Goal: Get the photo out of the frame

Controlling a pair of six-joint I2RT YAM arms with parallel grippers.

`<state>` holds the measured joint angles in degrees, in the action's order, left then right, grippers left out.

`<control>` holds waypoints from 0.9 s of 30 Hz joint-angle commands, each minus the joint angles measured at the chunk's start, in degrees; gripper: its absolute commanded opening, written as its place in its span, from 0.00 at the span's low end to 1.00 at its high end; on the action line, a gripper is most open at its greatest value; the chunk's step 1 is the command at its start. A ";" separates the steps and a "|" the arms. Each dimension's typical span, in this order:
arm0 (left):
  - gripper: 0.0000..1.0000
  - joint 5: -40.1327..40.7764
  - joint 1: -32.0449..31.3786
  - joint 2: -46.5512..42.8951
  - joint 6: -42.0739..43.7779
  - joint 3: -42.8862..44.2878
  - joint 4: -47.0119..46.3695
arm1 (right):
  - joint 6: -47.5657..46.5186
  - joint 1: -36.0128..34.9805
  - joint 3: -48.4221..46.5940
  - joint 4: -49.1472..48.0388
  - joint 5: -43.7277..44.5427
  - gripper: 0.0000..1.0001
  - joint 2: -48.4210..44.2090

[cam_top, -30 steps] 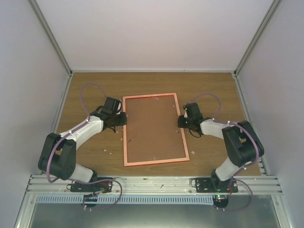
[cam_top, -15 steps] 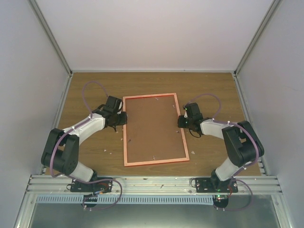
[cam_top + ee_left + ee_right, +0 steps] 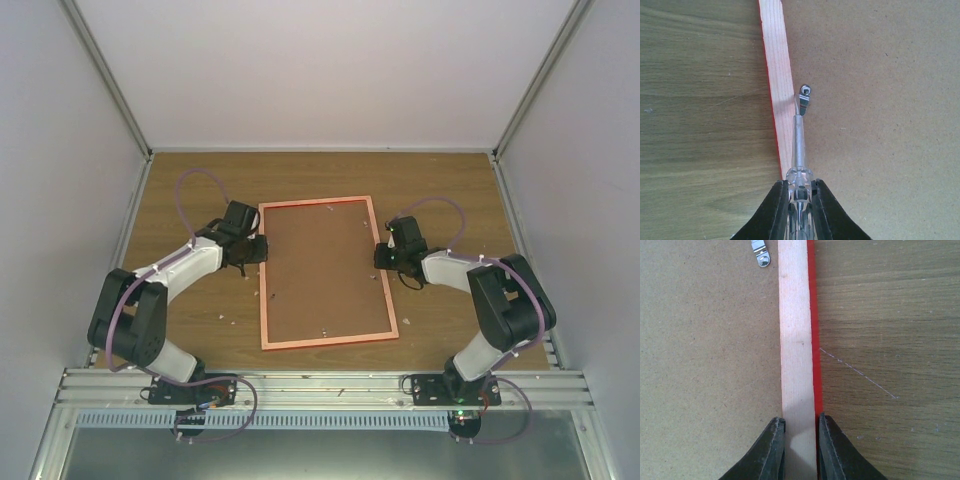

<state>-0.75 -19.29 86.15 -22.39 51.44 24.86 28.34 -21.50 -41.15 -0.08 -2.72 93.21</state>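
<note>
The frame [image 3: 263,290] lies face down on the table, its brown board back [image 3: 322,265] up. The photo is hidden under the board. My left gripper [image 3: 257,250] is at the frame's left rail [image 3: 777,75], shut on a clear-handled screwdriver [image 3: 798,140]. The screwdriver's tip touches a small metal clip [image 3: 804,94] on the board. My right gripper [image 3: 383,255] is shut on the frame's right rail [image 3: 796,340], one finger on the board side and one on the red outer edge. The grippers also show in the wrist views: left [image 3: 799,192], right [image 3: 801,432].
Another metal clip [image 3: 760,255] sits on the board near the right rail. More clips show along the board's edges [image 3: 325,330]. White walls enclose the wooden table [image 3: 180,200] on three sides. A metal rail [image 3: 320,385] runs along the near edge.
My left arm has shifted a little, its wrist moving slightly farther along the frame's left rail. The right arm and the frame have not moved.
</note>
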 commanded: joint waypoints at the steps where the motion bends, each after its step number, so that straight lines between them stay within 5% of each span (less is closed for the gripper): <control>1: 0.00 2.93 -0.18 1.74 0.55 1.71 0.21 | 0.97 0.75 0.96 0.25 0.28 0.01 0.50; 27: 0.00 0.15 -2.97 0.41 0.34 3.29 3.53 | 0.93 0.80 1.25 -1.18 0.18 0.01 -0.12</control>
<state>-0.10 -21.52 88.33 -22.37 53.47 26.85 28.34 -21.41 -40.91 -0.67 -2.94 93.21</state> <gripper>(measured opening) 0.110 0.175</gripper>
